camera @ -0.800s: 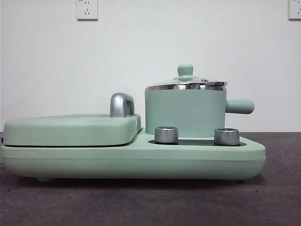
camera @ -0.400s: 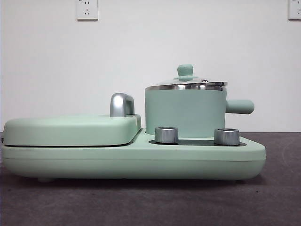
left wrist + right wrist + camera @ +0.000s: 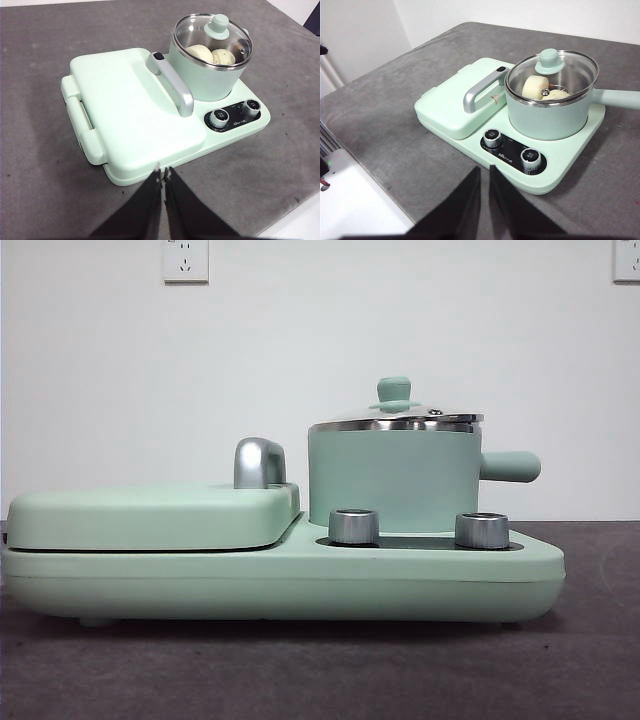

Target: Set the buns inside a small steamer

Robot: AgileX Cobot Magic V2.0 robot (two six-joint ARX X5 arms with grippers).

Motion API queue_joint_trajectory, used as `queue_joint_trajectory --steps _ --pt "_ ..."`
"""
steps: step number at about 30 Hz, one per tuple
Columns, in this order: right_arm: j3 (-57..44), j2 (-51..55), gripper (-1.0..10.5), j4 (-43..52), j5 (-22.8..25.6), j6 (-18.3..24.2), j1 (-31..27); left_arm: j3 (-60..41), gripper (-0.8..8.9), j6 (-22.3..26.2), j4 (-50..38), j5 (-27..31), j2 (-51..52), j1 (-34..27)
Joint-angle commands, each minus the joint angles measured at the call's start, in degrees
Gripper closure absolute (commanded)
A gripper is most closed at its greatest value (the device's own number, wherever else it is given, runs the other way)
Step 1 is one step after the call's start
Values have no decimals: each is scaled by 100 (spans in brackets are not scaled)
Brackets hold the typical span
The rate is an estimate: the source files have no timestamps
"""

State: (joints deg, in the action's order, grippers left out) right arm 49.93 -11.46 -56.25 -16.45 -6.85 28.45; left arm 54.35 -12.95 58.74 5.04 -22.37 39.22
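The small steamer (image 3: 390, 480) stands on the right half of a mint-green cooker base (image 3: 300, 585), its glass lid (image 3: 212, 35) resting on its rim. Through that lid, the left wrist view shows both buns inside: a smooth one (image 3: 199, 52) and a dotted one (image 3: 223, 56). From the right wrist, the smooth bun (image 3: 536, 86) and the other bun (image 3: 559, 93) also lie inside the steamer (image 3: 547, 117). My left gripper (image 3: 162, 172) hovers shut and empty off the cooker's edge. Held back from the knob side is my right gripper (image 3: 484, 170), shut and empty. Neither arm appears in the front view.
A flat griddle lid (image 3: 150, 515) with a chrome handle (image 3: 258, 462) covers the cooker's left half. Two steel knobs (image 3: 353, 526) (image 3: 481, 530) sit in front of the steamer, whose stubby handle (image 3: 510, 466) points right. Grey table (image 3: 40, 190) surrounds the cooker.
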Motion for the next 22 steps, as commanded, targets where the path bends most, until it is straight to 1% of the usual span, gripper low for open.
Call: queue_joint_trajectory --steps 1,8,11,14,15,17,18,22 --pt "39 7 923 59 -4 7 28 57 801 -20 -48 22 0 33" --pt "37 7 923 59 -7 7 28 -17 801 -20 -116 22 50 15" --pt "39 7 923 59 -4 7 28 -186 801 -17 -179 22 98 -254" --pt "39 7 923 59 -7 7 28 -577 801 -7 -407 13 216 -815" --pt "37 7 923 59 -4 7 28 -778 801 118 -584 26 308 -1078" --pt "39 7 923 59 -4 7 28 -1198 798 612 -1014 55 544 -1569" --pt "37 7 923 59 -4 7 28 -1440 798 769 -1255 55 693 -1808" --pt "37 7 923 59 -4 7 28 -2538 797 798 -2417 55 1311 -2618"
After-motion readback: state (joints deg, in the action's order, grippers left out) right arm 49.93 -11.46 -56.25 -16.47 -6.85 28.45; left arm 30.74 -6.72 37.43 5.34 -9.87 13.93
